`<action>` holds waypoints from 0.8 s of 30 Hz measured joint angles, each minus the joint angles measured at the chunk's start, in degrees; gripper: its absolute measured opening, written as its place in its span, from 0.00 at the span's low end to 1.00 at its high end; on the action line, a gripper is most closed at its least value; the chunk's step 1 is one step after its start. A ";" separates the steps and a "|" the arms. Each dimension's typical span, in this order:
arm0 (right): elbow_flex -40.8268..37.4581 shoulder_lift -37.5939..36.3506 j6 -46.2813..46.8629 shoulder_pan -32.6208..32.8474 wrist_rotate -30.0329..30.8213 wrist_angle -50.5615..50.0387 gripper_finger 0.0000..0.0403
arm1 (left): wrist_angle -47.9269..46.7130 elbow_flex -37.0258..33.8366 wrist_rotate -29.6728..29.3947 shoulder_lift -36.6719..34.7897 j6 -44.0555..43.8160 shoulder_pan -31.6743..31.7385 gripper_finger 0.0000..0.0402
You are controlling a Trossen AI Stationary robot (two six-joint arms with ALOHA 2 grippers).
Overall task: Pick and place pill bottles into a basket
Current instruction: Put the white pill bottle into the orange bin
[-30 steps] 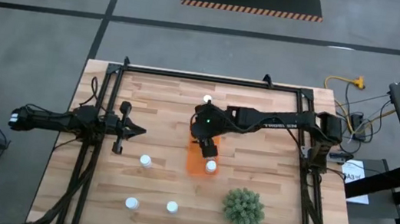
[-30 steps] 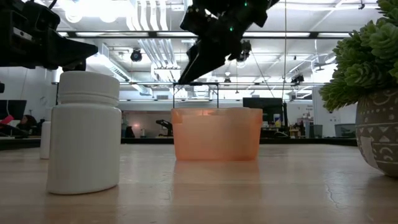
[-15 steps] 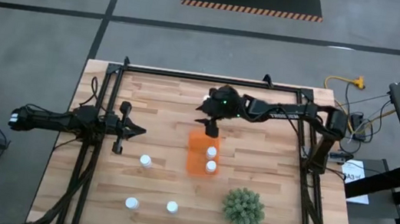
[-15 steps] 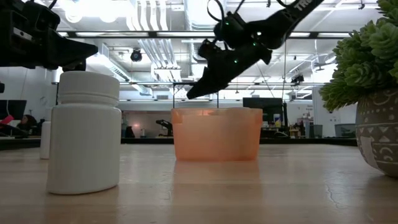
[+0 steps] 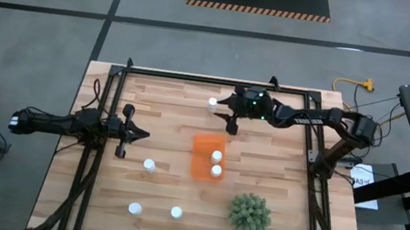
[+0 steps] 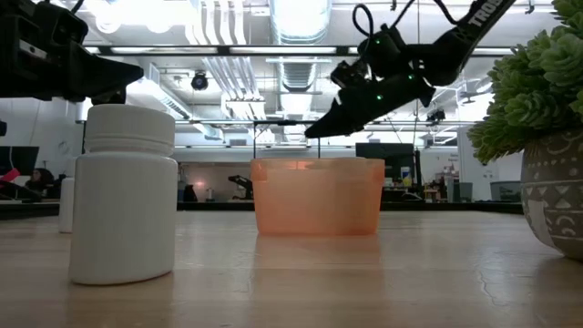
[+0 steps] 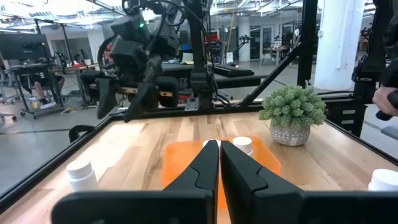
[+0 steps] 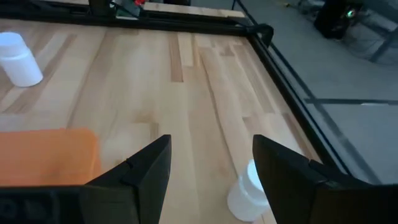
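Note:
The orange basket (image 5: pixel 202 148) stands mid-table with two white pill bottles (image 5: pixel 217 156) (image 5: pixel 217 170) upright inside it. Other bottles stand on the wood: one at the far side (image 5: pixel 212 102), one left of the basket (image 5: pixel 149 165), two near the front edge (image 5: pixel 135 209) (image 5: pixel 175 212). My right gripper (image 5: pixel 226 116) is open and empty above the table, beyond the basket's far end and just right of the far bottle (image 8: pixel 247 190). My left gripper (image 5: pixel 143 132) is shut and empty at the left, pointing at the basket (image 7: pixel 180 162).
A round green spiky plant (image 5: pixel 248 214) in a pot stands at the front right. A black frame (image 5: pixel 194 77) runs along the table's far edge and sides. In the low view one bottle (image 6: pixel 123 196) stands close to the camera, left of the basket (image 6: pixel 317 196).
My right gripper has gone from over the basket toward the table's far edge and a little to the right, ending beside the far bottle. A second bottle, hidden under the gripper a second ago, now shows in the basket.

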 joint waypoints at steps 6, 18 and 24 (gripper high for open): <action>-0.13 1.41 1.95 -3.73 -5.02 1.10 0.53 | 0.00 0.00 0.00 0.00 0.01 0.01 0.00; 3.78 5.99 3.78 -6.88 -6.10 0.99 0.72 | 0.00 0.00 0.00 0.04 0.01 0.00 0.00; 5.67 9.56 4.97 -7.06 -6.24 0.58 0.86 | 0.02 0.00 0.00 0.07 0.02 -0.01 0.00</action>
